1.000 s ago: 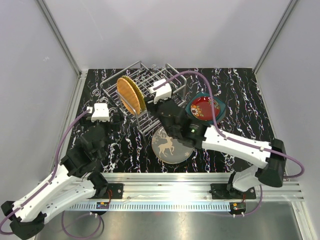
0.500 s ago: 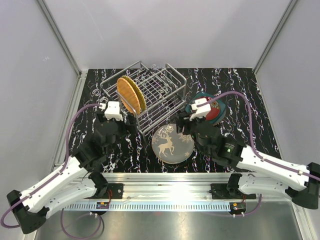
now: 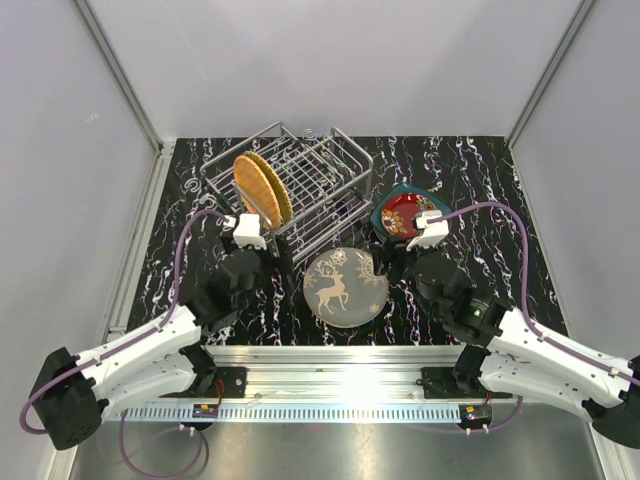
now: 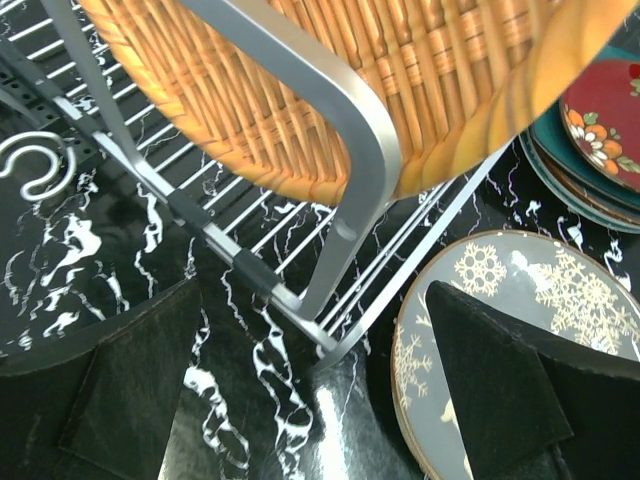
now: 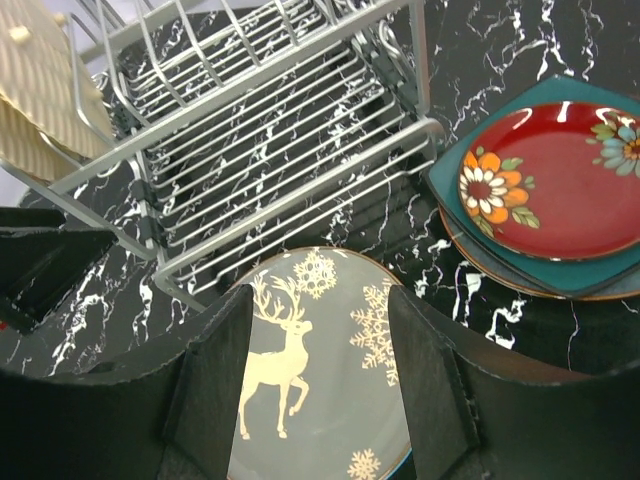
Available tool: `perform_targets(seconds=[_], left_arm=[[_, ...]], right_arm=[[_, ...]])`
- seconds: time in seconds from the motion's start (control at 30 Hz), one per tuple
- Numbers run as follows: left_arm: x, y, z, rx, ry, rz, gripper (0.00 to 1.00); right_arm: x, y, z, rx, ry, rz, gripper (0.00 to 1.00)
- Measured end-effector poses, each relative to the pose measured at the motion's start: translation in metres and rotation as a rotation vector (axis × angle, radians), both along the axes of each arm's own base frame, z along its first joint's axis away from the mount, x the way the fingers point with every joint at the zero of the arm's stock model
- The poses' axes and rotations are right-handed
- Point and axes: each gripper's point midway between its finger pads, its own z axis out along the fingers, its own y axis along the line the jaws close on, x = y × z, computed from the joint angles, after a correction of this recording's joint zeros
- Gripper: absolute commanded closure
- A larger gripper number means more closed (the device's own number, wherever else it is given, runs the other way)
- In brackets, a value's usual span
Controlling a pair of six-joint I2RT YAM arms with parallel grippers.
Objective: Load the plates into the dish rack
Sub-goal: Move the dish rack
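My right end effector [image 5: 318, 345] is back off the rack [image 3: 318, 190], orange plate [image 3: 260, 190] left upright inside. It hovers part-open, empty, over the reindeer plate [image 3: 345, 288] before the rack. Left end effector [image 4: 310, 390]: wide, empty.

two plates racked, the others flat beside the dish rack

the orange woven plate [image 3: 262, 190] stands on edge, tilted, at the left end of the silver wire dish rack [image 3: 318, 190]. the grey reindeer plate [image 3: 345, 288] lies flat, face up, just off the rack's near corner. to the rack's right, the red floral plate [image 3: 405, 213] sits stacked on a dark teal plate [image 5: 540, 275], with another rim showing beneath.
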Motion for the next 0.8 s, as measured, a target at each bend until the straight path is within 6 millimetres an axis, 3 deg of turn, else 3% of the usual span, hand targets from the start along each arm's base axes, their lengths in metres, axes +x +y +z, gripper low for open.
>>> perform_targets(seconds=[0.37,0.8], left_arm=[[0.016,0.006,-0.021,0.014,0.014,0.107,0.06],[0.039,0.049,-0.029,-0.091,0.050,0.242,0.04]], right_arm=[[0.006,-0.012,-0.012,0.009,0.026,-0.021,0.36],[0.011,-0.014,-0.040,-0.011,0.084,-0.018,0.36]])
